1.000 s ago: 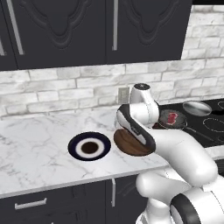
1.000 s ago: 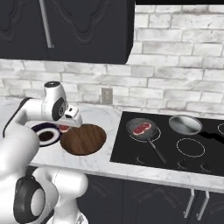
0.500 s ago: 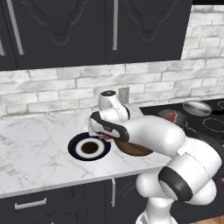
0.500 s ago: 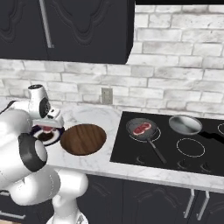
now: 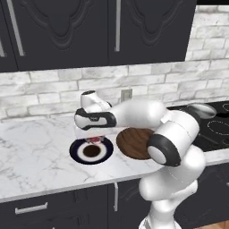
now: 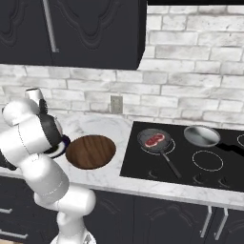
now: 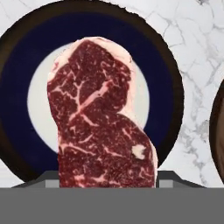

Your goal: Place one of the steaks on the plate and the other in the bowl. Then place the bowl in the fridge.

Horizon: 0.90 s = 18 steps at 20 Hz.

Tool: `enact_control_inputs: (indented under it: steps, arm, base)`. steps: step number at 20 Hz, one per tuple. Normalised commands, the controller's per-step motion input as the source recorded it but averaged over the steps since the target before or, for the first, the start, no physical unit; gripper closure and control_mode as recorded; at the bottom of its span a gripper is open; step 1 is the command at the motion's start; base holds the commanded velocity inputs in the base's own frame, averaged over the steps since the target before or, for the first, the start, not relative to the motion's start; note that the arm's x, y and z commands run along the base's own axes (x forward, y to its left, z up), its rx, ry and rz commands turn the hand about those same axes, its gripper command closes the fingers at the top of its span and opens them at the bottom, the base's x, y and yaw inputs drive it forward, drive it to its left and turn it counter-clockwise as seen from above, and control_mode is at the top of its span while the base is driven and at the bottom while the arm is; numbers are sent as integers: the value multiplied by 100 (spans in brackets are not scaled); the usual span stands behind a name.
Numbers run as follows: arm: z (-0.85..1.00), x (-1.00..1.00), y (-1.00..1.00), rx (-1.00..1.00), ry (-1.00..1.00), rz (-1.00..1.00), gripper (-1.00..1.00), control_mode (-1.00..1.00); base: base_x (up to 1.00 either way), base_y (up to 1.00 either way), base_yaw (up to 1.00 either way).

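Over plate (image 7: pixel 17 109), claw (image 5: pixel 92 139) clamps steak (image 7: pixel 98 118) at moderate width, hung centred for release.

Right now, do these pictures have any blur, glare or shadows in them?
Hand view: sharp, the steak marbling crisp over the plate, no glare. Left base view: soft and slightly blurry, evenly lit. Right base view: flat light too, faint sheen on the empty pan.

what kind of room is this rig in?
A rendered home kitchen, by the looks: marble counter under dark cabinets, a black cooktop with a pan holding a steak, brick backsplash.
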Motion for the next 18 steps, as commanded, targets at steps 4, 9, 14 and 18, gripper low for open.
enact_control_inputs:
  steps: [4, 9, 14, 18]
  arm:
    - [-51, 0, 0, -1, 0, 0, 100, -100]
    - [-59, 0, 0, 0, 0, 0, 100, -100]
    - [-22, 4, 0, 0, -3, 0, 100, -100]
    - [-12, 0, 0, 0, -2, 0, -100, -100]
  base:
    - [0, 0, 0]
    - [0, 0, 0]
    - [0, 0, 0]
    - [0, 0, 0]
